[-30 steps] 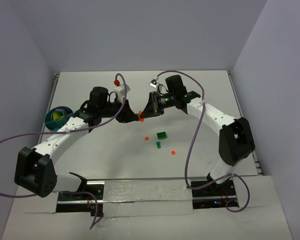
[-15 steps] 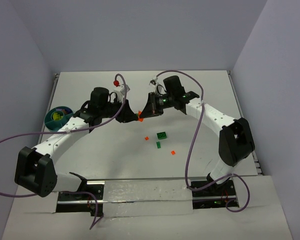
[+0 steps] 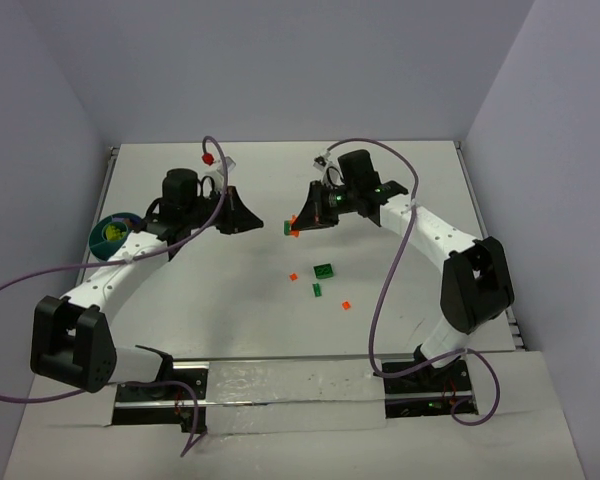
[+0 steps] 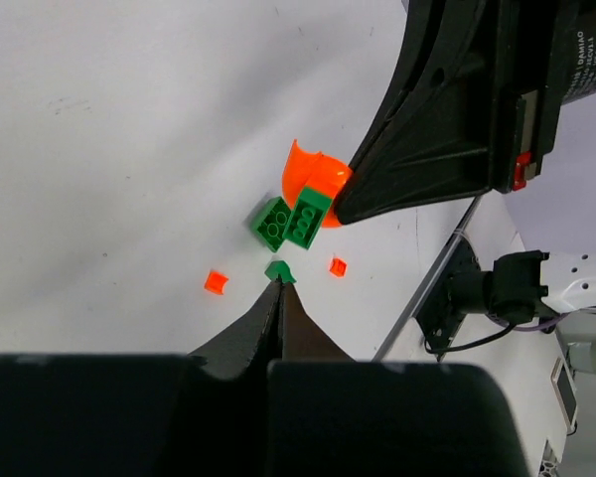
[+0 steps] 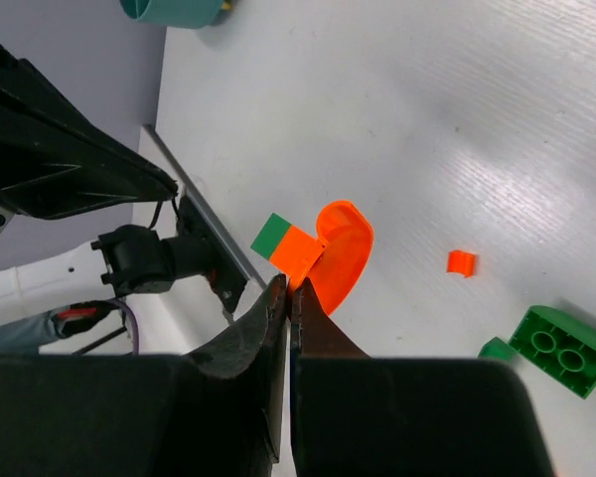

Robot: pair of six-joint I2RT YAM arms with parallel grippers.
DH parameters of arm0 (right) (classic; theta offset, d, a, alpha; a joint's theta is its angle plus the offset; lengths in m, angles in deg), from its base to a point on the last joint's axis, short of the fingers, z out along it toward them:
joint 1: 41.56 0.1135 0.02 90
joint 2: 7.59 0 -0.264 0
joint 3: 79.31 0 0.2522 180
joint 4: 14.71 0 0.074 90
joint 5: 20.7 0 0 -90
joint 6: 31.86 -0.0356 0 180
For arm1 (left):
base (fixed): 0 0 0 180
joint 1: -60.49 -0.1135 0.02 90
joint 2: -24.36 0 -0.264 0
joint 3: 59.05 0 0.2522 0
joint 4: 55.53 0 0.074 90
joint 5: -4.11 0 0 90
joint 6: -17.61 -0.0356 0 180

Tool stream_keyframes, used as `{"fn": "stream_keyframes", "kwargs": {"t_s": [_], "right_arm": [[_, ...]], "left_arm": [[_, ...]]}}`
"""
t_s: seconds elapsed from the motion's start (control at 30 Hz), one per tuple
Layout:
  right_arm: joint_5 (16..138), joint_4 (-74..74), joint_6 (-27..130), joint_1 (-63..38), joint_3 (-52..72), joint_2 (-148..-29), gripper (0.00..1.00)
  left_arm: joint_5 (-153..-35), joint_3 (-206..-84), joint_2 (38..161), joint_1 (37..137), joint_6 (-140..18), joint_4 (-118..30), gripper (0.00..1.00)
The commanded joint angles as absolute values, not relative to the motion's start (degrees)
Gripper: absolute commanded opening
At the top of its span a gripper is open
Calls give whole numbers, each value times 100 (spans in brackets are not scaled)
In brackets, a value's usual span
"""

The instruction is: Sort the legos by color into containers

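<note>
The right gripper (image 5: 288, 293) is closed on the round orange piece (image 5: 340, 253) (a green bit (image 5: 271, 237) clings to it), well apart from the teal bowl (image 3: 115, 232). The left gripper (image 4: 278, 298) is closed, apparently empty. Next, I judge: separate the colours, then carry orange to the bowl.

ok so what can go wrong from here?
1. The right fingers pinch only the edge of the orange piece; it could slip out in transit.
2. A green bit looks stuck to it; releasing both together would mix colors in one compartment.
3. The teal bowl sits beyond the left arm; the right arm reaching across could hit it.
</note>
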State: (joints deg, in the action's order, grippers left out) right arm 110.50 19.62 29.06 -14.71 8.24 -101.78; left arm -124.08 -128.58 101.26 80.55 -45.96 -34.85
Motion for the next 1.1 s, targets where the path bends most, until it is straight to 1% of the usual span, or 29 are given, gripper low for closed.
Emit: {"fn": "stream_keyframes", "kwargs": {"t_s": [0.0,0.03,0.07,0.1,0.17,0.23,0.3,0.37,0.47,0.63,0.87,1.0,1.07], "right_arm": [[11202,1883,2951,-1557,808,-10038,0],[11253,1874,2918,-1563,810,-10049,0],[11331,1852,2866,-1569,821,-10076,0],[11426,1799,2813,-1577,828,-10118,0],[11673,1704,2662,-1572,822,-10204,0],[12020,1475,2478,-1581,767,-10242,0],[12212,1252,2300,-1555,705,-10286,0],[12377,1190,2278,-1517,705,-10285,0],[12494,1106,2237,-1466,701,-10273,0],[12392,1257,2396,-1394,765,-10254,0],[12309,1505,2677,-1230,915,-10232,0],[12291,1496,2729,-1229,863,-10155,0],[12300,1488,2747,-1230,837,-10137,0]], "left_arm": [[-12838,-12810,10038,8009,-4529,-3830,0],[-12903,-12801,10024,8009,-4565,-3868,0],[-13031,-12812,10021,8042,-4658,-3907,7],[-13116,-12848,10016,8101,-4747,-3880,18],[-13088,-12899,10003,8177,-4969,-3753,47],[-12951,-12976,10003,8288,-5212,-3530,60],[-12880,-13029,10003,8360,-5355,-3430,66],[-12792,-13091,10041,8420,-5498,-3371,66],[-12662,-13223,10105,8528,-5666,-3271,65],[-12469,-13386,10199,8664,-5831,-3131,56],[-12200,-13521,10355,8835,-6000,-2953,48],[-12148,-13531,10425,8861,-6140,-2762,42],[-12148,-13496,10416,8862,-6166,-2735,36]]}}
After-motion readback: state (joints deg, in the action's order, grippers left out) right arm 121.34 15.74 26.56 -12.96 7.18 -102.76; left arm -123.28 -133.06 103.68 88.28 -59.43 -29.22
